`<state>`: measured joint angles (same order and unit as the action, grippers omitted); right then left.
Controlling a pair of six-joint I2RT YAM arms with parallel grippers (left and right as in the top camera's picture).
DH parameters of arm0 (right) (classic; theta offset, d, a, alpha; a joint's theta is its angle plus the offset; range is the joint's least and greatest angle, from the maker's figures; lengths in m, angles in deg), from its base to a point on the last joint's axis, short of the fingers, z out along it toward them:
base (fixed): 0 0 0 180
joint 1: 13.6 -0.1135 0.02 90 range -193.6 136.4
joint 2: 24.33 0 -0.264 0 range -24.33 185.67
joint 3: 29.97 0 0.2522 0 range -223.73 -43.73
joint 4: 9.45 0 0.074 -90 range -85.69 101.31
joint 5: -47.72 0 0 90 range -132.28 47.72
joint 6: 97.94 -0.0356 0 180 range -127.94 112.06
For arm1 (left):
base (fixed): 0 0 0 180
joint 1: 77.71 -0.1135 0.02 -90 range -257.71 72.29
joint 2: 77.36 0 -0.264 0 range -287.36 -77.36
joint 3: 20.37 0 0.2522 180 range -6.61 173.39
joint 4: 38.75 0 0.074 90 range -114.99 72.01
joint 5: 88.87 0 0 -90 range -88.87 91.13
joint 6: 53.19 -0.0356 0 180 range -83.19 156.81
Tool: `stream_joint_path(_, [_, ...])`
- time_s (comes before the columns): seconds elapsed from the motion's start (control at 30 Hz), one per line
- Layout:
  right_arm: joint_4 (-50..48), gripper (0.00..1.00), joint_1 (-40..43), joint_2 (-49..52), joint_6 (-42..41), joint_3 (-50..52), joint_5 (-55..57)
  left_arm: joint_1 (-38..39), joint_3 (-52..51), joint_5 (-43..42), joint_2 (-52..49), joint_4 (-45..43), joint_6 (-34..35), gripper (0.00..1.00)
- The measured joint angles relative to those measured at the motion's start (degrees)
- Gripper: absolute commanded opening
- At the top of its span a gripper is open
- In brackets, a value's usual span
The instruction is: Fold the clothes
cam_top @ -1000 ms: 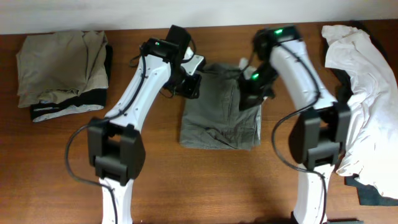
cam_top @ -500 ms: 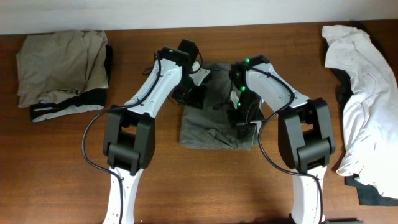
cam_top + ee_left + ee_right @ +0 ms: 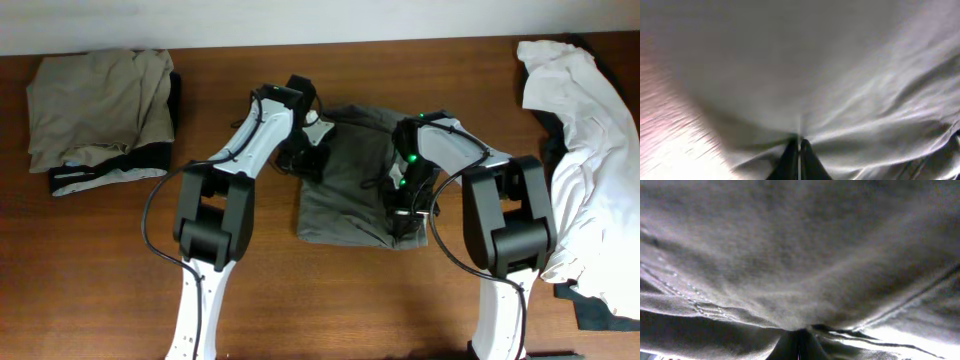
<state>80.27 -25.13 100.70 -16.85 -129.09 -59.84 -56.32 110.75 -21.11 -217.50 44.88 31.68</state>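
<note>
The grey-olive shorts (image 3: 350, 185) lie folded in the middle of the table. My left gripper (image 3: 308, 160) is at the shorts' upper left edge, shut on the fabric; the left wrist view shows its fingertips (image 3: 799, 145) pinched together on grey cloth (image 3: 840, 75). My right gripper (image 3: 403, 205) is low on the shorts' right side, shut on the fabric; the right wrist view shows its fingertips (image 3: 800, 332) closed on a fold of grey cloth (image 3: 800, 255).
A folded stack of beige and black-and-white trimmed garments (image 3: 100, 115) sits at the far left. A white shirt (image 3: 580, 150) lies heaped over dark cloth at the right edge. Bare wood table (image 3: 330, 300) lies in front.
The right gripper has swept from the shorts' upper right corner down to the lower right, carrying fabric. The left gripper moved down and stays at the upper left edge.
</note>
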Motion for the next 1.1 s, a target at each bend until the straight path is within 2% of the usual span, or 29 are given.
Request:
stream_joint_path(0.07, [0.0,0.05,0.7,-0.7,-1.2,0.0,2.9,-1.7,1.6,0.9,0.0,2.1,0.0,0.04])
stream_joint_path(0.13, [0.1,0.09,1.7,-1.6,-1.9,-0.3,6.4,-3.9,4.3,1.7,0.0,4.4,0.0,0.09])
stream_joint_path(0.17, [0.5,0.14,2.0,-1.9,-2.3,-0.9,8.2,-4.6,5.4,2.1,0.0,5.3,0.0,0.11])
stream_joint_path(0.2, [0.8,0.23,2.3,-2.3,-2.6,-1.7,9.8,-5.6,7.3,2.6,0.0,6.5,0.0,0.15])
stream_joint_path(0.23, [1.4,0.33,2.5,-2.7,-2.9,-2.8,11.1,-6.4,9.0,3.1,0.0,7.6,0.0,0.24])
stream_joint_path(0.3, [2.7,0.56,2.6,-3.5,-3.1,-6.1,12.7,-6.9,11.7,3.6,0.0,9.7,-0.3,0.68])
stream_joint_path(0.33, [3.5,0.61,2.6,-4.1,-3.3,-8.4,13.1,-6.8,13.4,3.6,0.0,11.4,-0.2,0.86])
stream_joint_path(0.37, [4.3,0.99,2.6,-4.6,-3.0,-10.5,13.5,-6.6,14.4,3.4,0.0,12.3,-0.2,0.99])
stream_joint_path(0.67, [15.0,0.99,2.6,-5.5,-3.1,-33.0,13.7,-4.5,12.5,-0.7,0.1,11.8,-0.2,0.99])
stream_joint_path(0.73, [18.4,0.99,2.6,-5.6,-3.1,-39.9,13.7,-4.5,10.1,-3.1,0.1,9.7,-0.3,0.99])
stream_joint_path(0.93, [20.3,0.99,2.6,-7.8,-3.1,-54.7,12.6,-4.5,2.0,-10.2,0.1,3.0,-0.2,0.99])
stream_joint_path(1.1, [21.0,0.99,2.7,-9.7,-3.1,-57.9,12.2,-4.5,-2.2,-15.4,0.5,-4.1,1.3,0.99])
